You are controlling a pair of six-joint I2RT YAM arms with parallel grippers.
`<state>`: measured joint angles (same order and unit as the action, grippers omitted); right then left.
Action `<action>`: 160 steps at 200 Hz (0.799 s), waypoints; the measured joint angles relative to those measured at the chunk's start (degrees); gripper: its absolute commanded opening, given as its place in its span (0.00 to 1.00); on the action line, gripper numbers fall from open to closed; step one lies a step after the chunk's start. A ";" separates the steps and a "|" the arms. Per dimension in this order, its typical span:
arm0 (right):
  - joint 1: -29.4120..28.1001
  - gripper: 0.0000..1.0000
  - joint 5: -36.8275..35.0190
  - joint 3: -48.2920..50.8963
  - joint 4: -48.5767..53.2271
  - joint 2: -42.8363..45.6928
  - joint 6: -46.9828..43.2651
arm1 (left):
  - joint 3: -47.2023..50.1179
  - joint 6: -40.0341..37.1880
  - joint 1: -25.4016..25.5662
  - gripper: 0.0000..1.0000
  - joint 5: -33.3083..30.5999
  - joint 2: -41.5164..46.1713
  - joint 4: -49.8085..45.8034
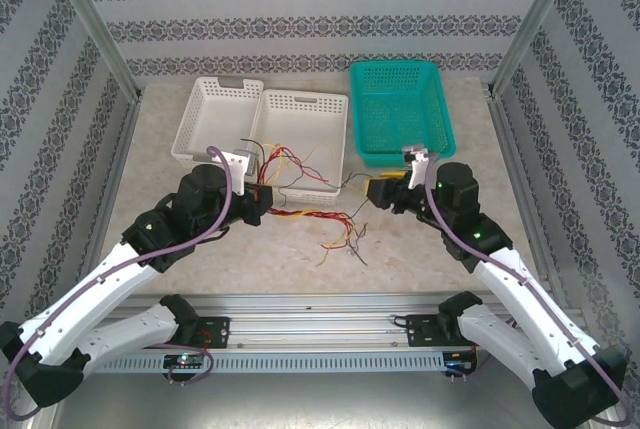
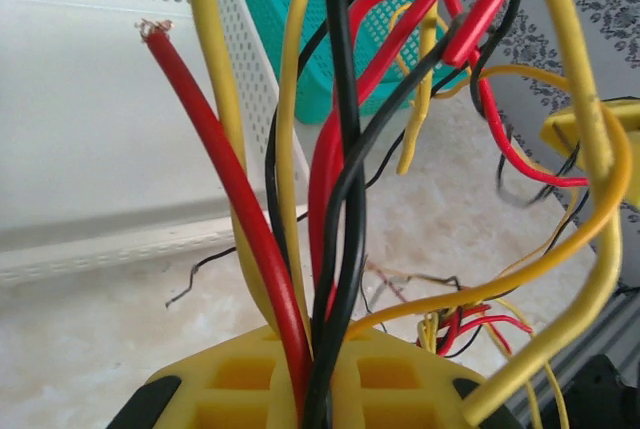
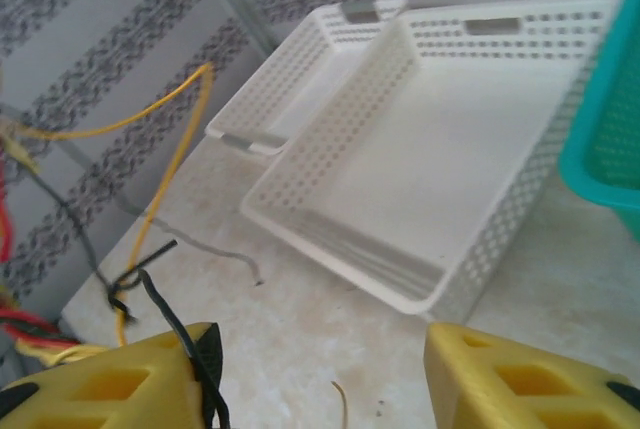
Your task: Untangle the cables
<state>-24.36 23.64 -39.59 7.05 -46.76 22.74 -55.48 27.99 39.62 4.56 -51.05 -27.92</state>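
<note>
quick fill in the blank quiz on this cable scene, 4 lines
1. There are ___ white baskets.
2. In the top view, the teal basket stands to their ___.
3. The left gripper is shut on a bundle of ___.
4. The right gripper is ___, its fingers wide apart.

Missing words: two; right; cables; open

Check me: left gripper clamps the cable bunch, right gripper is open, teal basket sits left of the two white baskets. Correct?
One thing is off. The teal basket sits to the right of the two white baskets, not the left; the top external view shows it. The rest stands: the left gripper clamps the cable bunch, and the right gripper is open.
</note>
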 measured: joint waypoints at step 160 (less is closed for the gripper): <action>-8.24 0.86 -21.84 -0.13 -0.79 8.68 -1.03 | -1.18 5.66 0.00 0.00 -5.79 -7.17 4.83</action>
<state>-32.60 1.80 -39.72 6.26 -38.09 21.71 -56.66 33.65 39.62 -1.23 -58.22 -23.09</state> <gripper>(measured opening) 0.854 0.092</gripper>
